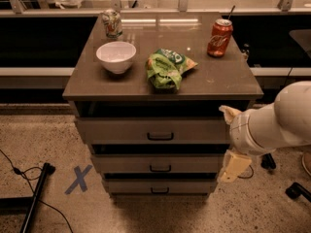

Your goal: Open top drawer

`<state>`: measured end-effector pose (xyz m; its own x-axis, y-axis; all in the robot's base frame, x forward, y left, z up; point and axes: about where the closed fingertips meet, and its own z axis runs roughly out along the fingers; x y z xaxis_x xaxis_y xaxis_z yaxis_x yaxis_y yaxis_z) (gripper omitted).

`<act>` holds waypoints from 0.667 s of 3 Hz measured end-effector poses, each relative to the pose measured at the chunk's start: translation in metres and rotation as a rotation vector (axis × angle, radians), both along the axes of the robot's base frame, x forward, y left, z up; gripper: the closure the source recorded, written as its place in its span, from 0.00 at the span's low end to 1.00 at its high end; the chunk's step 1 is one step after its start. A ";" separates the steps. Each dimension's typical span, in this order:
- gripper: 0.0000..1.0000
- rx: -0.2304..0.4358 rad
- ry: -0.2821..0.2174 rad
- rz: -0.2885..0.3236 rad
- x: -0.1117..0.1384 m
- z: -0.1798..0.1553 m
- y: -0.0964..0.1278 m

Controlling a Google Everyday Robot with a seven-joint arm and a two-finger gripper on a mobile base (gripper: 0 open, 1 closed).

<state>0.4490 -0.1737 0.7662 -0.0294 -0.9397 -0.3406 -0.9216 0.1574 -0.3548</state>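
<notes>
The top drawer [121, 130] is the widest of three light grey drawers under a brown table top, with a small black pull handle [160, 136] at its centre. Its front stands about level with the cabinet front, with a dark gap above it. My gripper [228, 142] is at the right end of the drawer fronts, to the right of the handle and apart from it. Its two cream fingers are spread, one [228, 113] level with the top drawer's upper edge, the other [235, 166] level with the middle drawer. It holds nothing.
On the table top [228, 84] stand a white bowl [116, 56], a green chip bag [167, 68], a red soda can [219, 38] and a green can [112, 23]. Two shorter drawers [121, 163] lie below. A blue X [78, 179] and a black pole [36, 193] mark the floor at left.
</notes>
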 end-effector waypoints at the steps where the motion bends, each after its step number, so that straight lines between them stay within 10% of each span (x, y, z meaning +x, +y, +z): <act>1: 0.00 -0.014 -0.015 -0.004 0.002 0.000 0.004; 2: 0.00 -0.059 -0.029 -0.016 0.015 -0.028 0.014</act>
<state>0.4644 -0.1597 0.7383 -0.0351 -0.9577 -0.2857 -0.9085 0.1497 -0.3900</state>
